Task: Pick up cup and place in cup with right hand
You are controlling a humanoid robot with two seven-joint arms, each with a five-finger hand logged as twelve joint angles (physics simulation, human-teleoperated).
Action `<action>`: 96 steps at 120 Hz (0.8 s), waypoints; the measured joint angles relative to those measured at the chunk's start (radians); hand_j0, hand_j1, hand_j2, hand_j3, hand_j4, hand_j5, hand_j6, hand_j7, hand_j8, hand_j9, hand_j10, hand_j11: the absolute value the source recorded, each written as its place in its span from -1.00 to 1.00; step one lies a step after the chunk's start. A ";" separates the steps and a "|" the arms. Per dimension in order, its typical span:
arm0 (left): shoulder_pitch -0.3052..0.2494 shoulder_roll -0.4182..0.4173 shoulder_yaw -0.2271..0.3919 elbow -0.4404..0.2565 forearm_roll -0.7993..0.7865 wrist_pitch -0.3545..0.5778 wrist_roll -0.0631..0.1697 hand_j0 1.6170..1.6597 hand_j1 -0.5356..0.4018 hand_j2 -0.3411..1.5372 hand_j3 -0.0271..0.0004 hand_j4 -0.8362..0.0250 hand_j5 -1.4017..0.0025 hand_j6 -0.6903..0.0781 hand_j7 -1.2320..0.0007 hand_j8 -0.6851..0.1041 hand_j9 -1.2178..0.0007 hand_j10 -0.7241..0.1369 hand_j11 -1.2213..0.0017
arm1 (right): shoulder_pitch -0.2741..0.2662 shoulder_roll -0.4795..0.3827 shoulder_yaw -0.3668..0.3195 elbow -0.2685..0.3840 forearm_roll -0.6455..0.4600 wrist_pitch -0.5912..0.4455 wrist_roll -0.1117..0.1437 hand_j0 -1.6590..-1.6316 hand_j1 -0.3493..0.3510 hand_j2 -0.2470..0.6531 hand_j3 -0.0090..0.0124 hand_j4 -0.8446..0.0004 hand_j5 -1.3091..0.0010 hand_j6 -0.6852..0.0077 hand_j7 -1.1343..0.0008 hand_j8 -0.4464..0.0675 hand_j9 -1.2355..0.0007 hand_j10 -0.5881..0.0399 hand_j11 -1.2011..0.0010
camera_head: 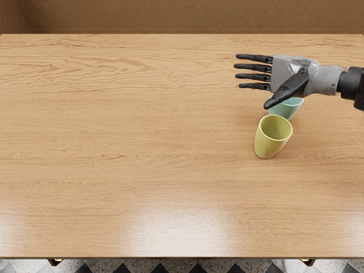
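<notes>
My right hand [255,83] comes in from the right edge, its fingers spread and pointing left, holding nothing. Its palm and thumb cover part of a light teal cup [284,109], of which the lower body and a piece of rim show. Just in front of that one, a yellow-green cup [269,143] stands upright on the table, its mouth facing up. It overlaps the teal cup's lower edge in the view; whether the two touch, I cannot tell.
The wooden table [131,142] spans the whole width. Behind its far edge is a brown wall [170,16], and a checkered floor [199,266] shows below the near edge.
</notes>
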State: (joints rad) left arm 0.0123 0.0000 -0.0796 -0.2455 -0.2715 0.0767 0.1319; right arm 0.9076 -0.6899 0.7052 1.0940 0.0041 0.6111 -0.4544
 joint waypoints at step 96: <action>0.000 0.000 0.000 0.000 0.000 0.000 0.000 0.92 0.89 -0.64 0.97 0.94 1.00 0.80 1.00 0.74 1.00 0.68 1.00 | 0.013 -0.244 -0.092 0.545 -0.857 -0.189 -0.102 -0.93 -0.47 -0.52 -0.16 0.62 0.69 0.51 0.64 0.11 0.67 0.36 0.66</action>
State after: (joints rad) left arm 0.0123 0.0000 -0.0797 -0.2455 -0.2714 0.0767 0.1319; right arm 0.9202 -0.9340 0.6137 1.6390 -0.8525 0.4225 -0.5560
